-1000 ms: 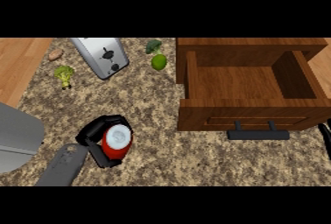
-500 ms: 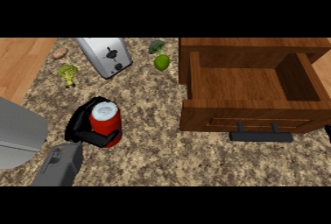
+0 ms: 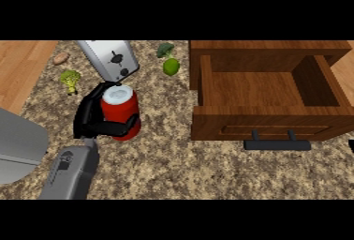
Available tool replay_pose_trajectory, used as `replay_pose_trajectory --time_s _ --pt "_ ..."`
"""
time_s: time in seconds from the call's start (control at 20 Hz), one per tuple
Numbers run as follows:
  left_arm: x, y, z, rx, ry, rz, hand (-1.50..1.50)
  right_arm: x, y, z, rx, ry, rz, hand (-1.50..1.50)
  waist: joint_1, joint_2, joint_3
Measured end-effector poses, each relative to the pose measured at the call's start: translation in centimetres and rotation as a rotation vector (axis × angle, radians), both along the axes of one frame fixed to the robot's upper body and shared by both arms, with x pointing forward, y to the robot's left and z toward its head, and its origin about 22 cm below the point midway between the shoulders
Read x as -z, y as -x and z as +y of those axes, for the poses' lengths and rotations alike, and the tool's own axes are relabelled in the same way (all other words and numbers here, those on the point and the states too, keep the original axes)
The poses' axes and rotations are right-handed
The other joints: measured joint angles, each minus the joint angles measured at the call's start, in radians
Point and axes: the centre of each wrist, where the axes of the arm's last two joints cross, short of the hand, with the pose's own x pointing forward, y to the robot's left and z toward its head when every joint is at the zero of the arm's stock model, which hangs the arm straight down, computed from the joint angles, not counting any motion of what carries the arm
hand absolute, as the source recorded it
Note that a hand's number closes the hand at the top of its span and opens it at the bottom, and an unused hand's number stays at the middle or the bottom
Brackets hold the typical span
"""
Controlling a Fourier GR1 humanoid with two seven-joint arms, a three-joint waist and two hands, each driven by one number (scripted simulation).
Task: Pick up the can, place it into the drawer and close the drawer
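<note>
A red can [image 3: 121, 112] with a white top is held above the granite counter, left of centre. My left hand [image 3: 93, 118] is shut on it, black fingers curled round its lower half from the left. The wooden drawer [image 3: 266, 89] stands open at the right, its inside bare, with a black handle [image 3: 278, 145] on its front. The can is well to the left of the drawer's front corner. Only a dark sliver at the right edge shows where my right hand would be.
A silver toaster [image 3: 110, 58] lies just behind the can. Broccoli [image 3: 70, 78] sits at the left, a green lime [image 3: 171, 67] and another broccoli [image 3: 165, 49] near the drawer's left wall. A grey sink edge [image 3: 17, 145] is at the lower left.
My left hand has carried the can up and away from me and slightly right, toward the toaster. The view has shifted a little, but the drawer sits about where it was.
</note>
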Motion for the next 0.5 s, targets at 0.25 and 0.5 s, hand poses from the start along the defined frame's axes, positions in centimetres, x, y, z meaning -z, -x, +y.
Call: replay_pose_trajectory --time_s 0.25,0.5 --pt "-4.5 -0.5 -2.7 0.023 -0.021 -0.031 1.50 -0.9 -0.4 0.2 0.000 0.005 -0.010 -1.50 -0.003 0.001 -0.001" --pt "-8.9 -1.8 -6.8 0.056 -0.033 -0.035 1.50 -1.1 -0.3 0.0 -0.005 0.004 -0.004 -1.50 -0.011 0.003 -0.001"
